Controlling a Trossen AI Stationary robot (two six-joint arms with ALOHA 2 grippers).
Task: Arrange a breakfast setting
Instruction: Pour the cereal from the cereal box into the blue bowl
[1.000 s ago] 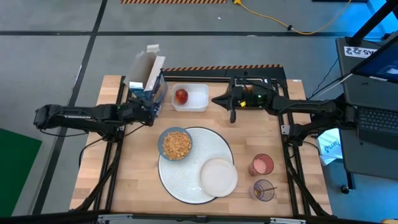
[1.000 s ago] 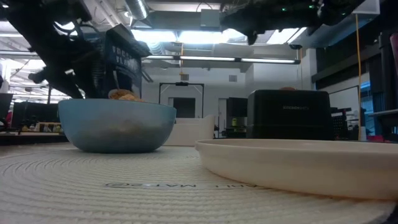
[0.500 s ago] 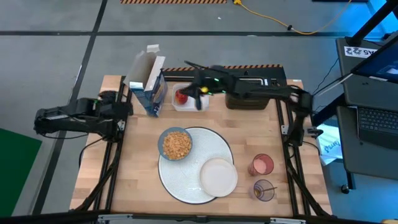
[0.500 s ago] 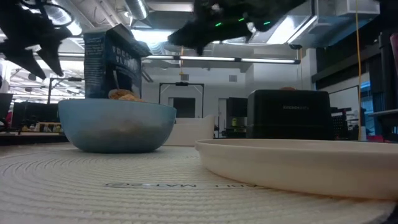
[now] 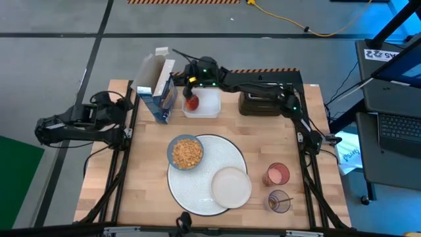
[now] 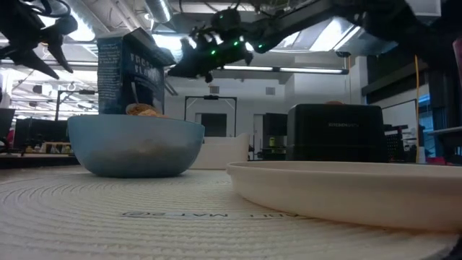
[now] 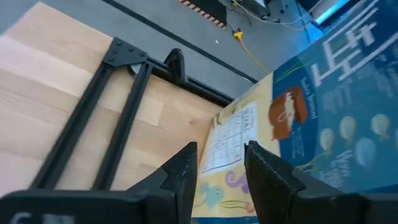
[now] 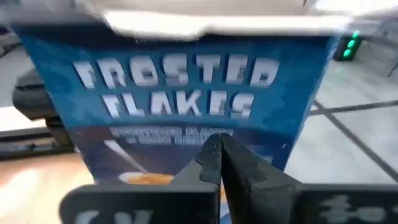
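Note:
A blue bowl [image 5: 185,152] of tan cereal and a small cream plate [image 5: 231,187] sit on the round white mat [image 5: 205,197]. At the near right stand a pink tumbler [image 5: 277,175] and a purple tumbler [image 5: 279,201] with a thin spoon in it. The red apple [image 5: 191,102] lies in a white tub [image 5: 207,105]. My right gripper [image 8: 217,152] is shut and reaches across above the tub to the blue cereal box [image 5: 158,89]. My left gripper [image 7: 221,165] stands open at the table's left edge, apart from the box, with nothing between its fingers. My right gripper points its shut fingertips [image 6: 173,72] almost level at the cereal box's printed front face [image 8: 186,106], coming from the table's right. Whether they touch the box I cannot tell.
The black toaster [image 5: 263,104] stands at the far edge, under my right arm. The cereal box stands upright with its top flap open at the far left. Bare wood lies left of the mat and along the near edge.
My right gripper has swept from above the toaster along the far edge toward the table's left, over the tub, up to the cereal box. My left gripper has drawn back from the box toward the left edge and has rolled. The box stays upright.

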